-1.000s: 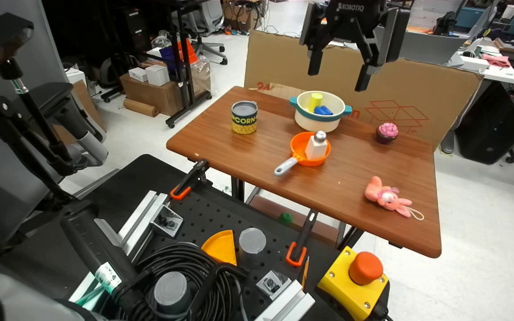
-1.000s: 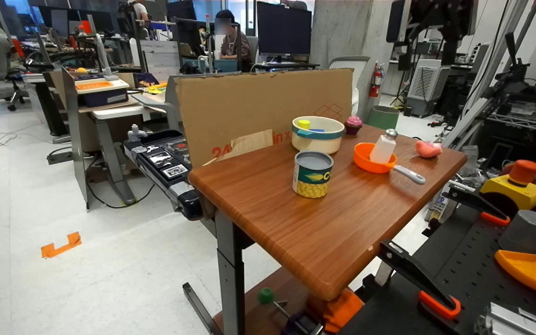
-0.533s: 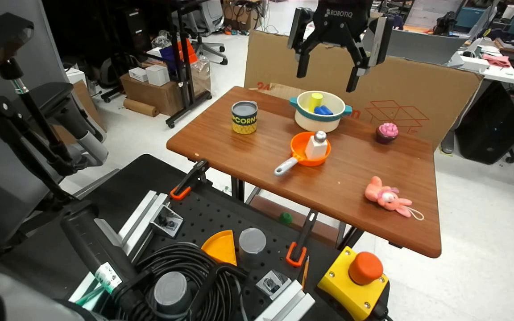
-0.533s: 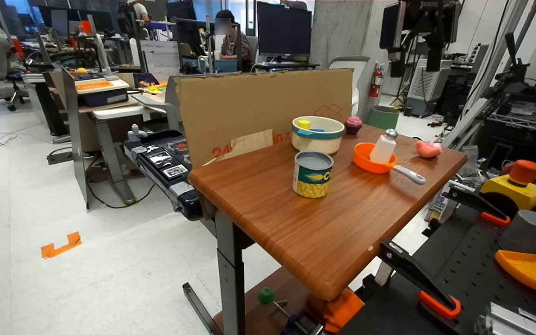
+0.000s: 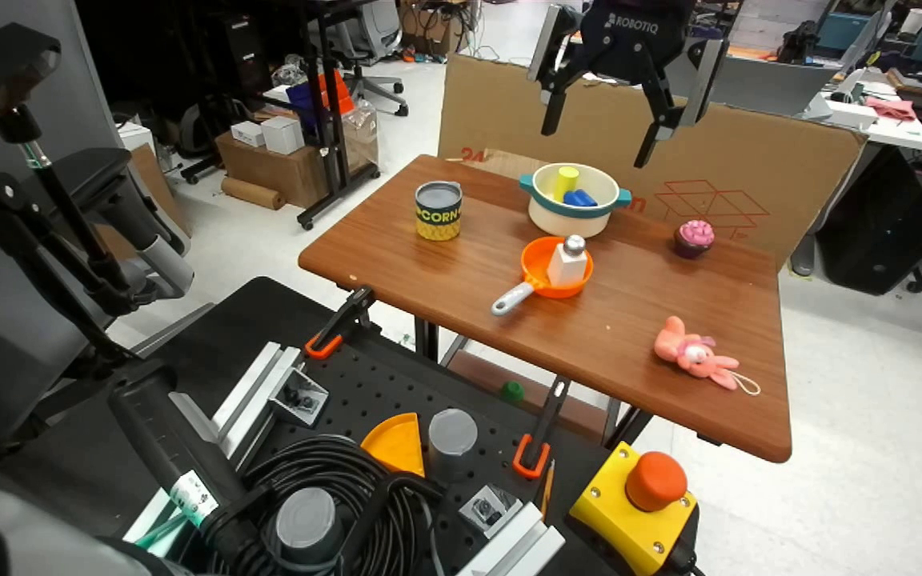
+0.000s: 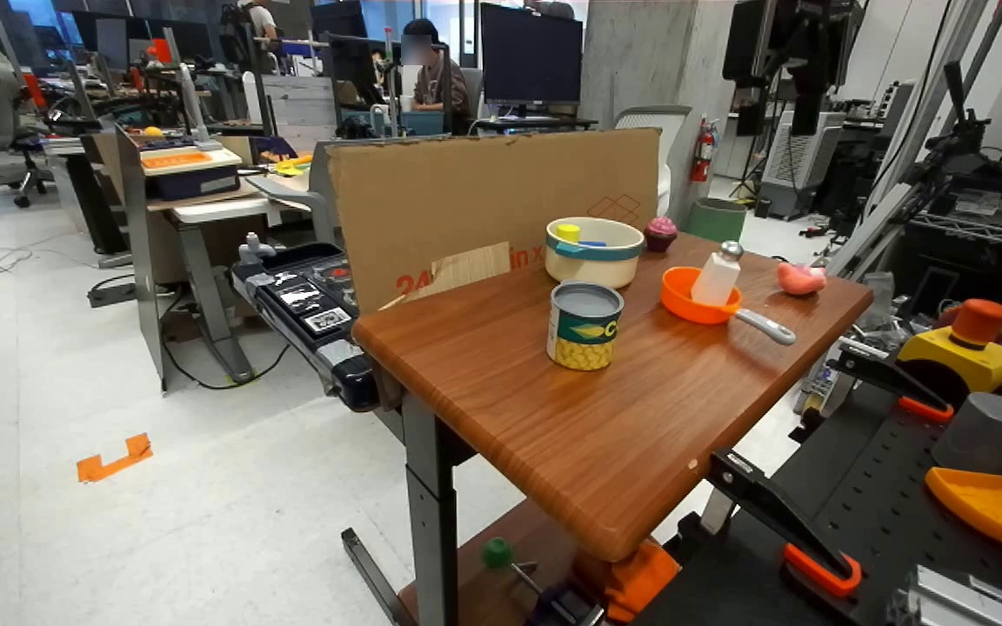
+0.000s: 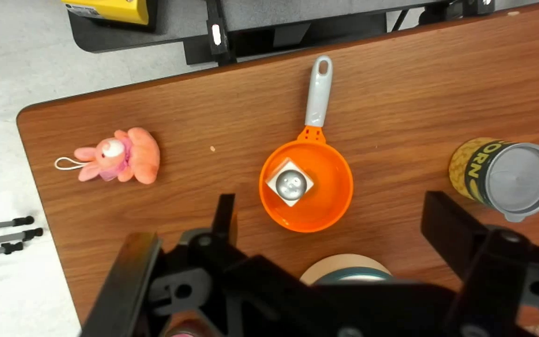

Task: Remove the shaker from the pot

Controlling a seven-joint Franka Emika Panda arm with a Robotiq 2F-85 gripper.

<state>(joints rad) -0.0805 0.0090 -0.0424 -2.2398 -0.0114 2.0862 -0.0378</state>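
Observation:
The shaker, a whitish square-bodied bottle with a domed silver top, stands in the orange pot. It shows in both exterior views (image 5: 567, 266) (image 6: 716, 278) and in the wrist view (image 7: 291, 185), slightly tilted against the pot's side. The pot (image 7: 330, 196) has a pale grey handle and sits on the table, also in both exterior views (image 5: 537, 258) (image 6: 686, 308). My gripper (image 5: 598, 140) is open and empty, high above the table's back side; it also shows in an exterior view (image 6: 778, 126). In the wrist view its fingers (image 7: 331, 206) stand wide apart, the shaker nearer the left finger.
A cream pot with teal rim (image 5: 549, 216) holds yellow and blue pieces behind the orange pot. A corn can (image 5: 438, 210), a pink cupcake (image 5: 695, 238) and a pink plush bunny (image 5: 693, 352) stand around. A cardboard sheet (image 5: 501, 104) rises behind the wooden table (image 5: 397, 256).
In an exterior view my gripper shifted left and lower, then slightly back right, with a small change of tilt. It stayed open. The shaker and the pot have not moved.

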